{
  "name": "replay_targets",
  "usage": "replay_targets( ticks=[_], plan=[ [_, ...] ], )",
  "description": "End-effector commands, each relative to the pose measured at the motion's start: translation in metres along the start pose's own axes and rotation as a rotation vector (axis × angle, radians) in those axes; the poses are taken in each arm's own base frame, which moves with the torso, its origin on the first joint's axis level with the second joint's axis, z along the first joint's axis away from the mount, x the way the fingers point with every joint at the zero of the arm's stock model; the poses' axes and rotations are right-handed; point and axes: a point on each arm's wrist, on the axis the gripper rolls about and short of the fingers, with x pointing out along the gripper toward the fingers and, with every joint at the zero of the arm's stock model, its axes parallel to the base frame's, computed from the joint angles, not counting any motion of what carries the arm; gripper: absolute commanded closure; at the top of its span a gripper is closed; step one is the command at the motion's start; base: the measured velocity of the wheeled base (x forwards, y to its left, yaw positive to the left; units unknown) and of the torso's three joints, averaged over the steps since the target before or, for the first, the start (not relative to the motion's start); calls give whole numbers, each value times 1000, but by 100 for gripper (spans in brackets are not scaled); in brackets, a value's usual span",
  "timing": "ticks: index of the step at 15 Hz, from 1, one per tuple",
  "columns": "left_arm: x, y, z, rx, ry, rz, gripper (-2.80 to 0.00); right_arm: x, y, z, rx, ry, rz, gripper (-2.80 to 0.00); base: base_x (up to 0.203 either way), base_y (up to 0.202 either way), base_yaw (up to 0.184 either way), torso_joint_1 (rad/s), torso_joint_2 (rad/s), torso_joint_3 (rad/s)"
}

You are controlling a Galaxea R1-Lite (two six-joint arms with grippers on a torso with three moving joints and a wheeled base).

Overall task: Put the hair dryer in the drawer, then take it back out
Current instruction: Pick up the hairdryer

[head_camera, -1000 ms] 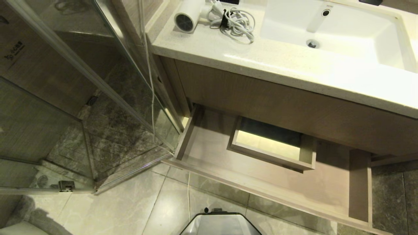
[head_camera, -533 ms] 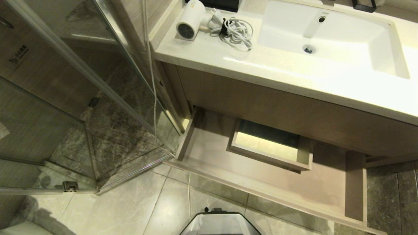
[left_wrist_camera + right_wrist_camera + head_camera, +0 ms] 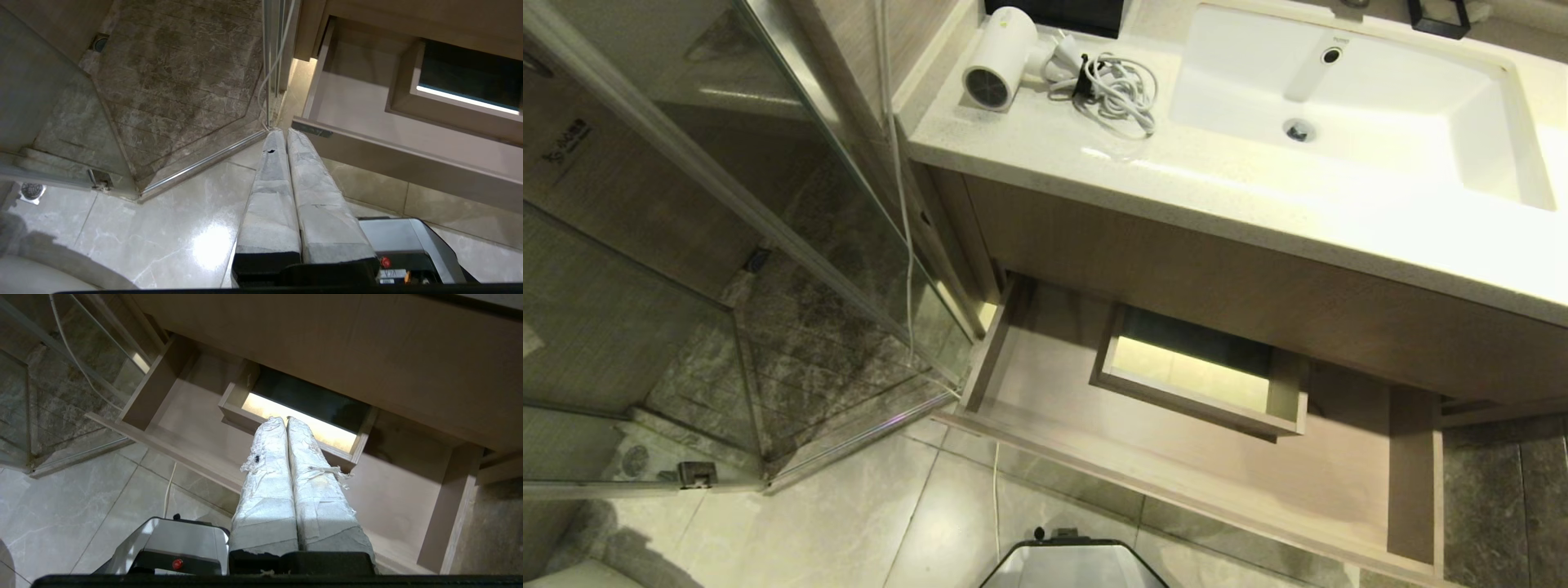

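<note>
A: Small white hair dryer [image 3: 999, 59], position and heading?
B: Lay on pale stone countertop [image 3: 1176, 175], left of white basin [image 3: 1347, 98]; barrel axis ran front to back, grey grille faced forward. Wide light wood-grain drawer [image 3: 1176, 457] stood open below.
A: Grippers?
B: Left gripper [image 3: 281, 132] hung over floor tiles, fingers pressed together. Right gripper [image 3: 282, 420] hung above drawer, fingers together, nothing held.

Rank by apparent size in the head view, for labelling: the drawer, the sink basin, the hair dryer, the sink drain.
1. drawer
2. sink basin, though farther from the camera than the drawer, so unsure
3. hair dryer
4. sink drain
</note>
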Motion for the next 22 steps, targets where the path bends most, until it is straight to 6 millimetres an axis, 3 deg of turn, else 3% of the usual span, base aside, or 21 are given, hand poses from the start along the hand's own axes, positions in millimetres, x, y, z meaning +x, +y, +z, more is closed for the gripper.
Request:
replay_targets(
  ticks=[1, 12, 22],
  plan=[
    [0, 0, 0, 0, 1, 0, 0, -1, 0, -12, -2, 1, 3, 0, 0, 0, 0, 246, -17, 203],
    [0, 0, 0, 0, 0, 0, 0, -1, 1, -12, -2, 2, 6, 0, 0, 0, 0, 293, -101, 187],
    [0, 0, 0, 0, 1, 0, 0, -1, 0, -12, -2, 3, -1, 0, 0, 0, 0, 305, -215, 84]
  ],
)
